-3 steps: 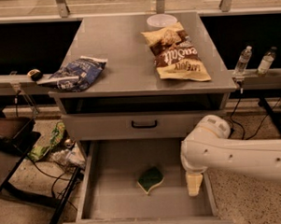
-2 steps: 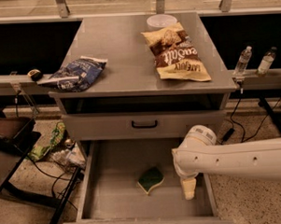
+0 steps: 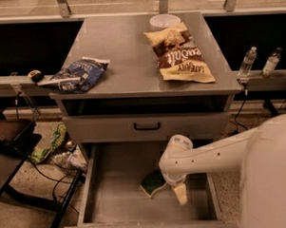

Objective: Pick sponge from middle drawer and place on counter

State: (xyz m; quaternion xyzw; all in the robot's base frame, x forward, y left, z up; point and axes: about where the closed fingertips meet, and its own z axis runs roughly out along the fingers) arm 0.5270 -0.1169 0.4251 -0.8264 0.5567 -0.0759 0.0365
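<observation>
Obs.: you have the tool [image 3: 179,196] down inside the open middle drawer [image 3: 113,198], pointing at the floor of the drawer, right of centre. It hangs from the white arm [image 3: 216,153], which reaches in from the right. Whether the tool is released or clenched, you cannot tell; it grasps nothing that shows. The sponge [image 3: 153,183] lies on the drawer floor, dark green face up, just to the left of the tool. Its right edge is hidden behind the wrist, so you cannot tell whether the two touch. Above the open drawer, the upper drawer front [image 3: 105,129] is shut, with its black handle [image 3: 147,126] at centre. On the desk [image 3: 126,50], a blue snack bag [image 3: 77,75] lies at the left front corner. A brown-and-yellow chip bag [image 3: 180,52] lies right of centre, and a white bowl [image 3: 164,21] sits at the bag's far end. Two clear bottles [image 3: 247,61] stand on the ledge to the right of the desk.
</observation>
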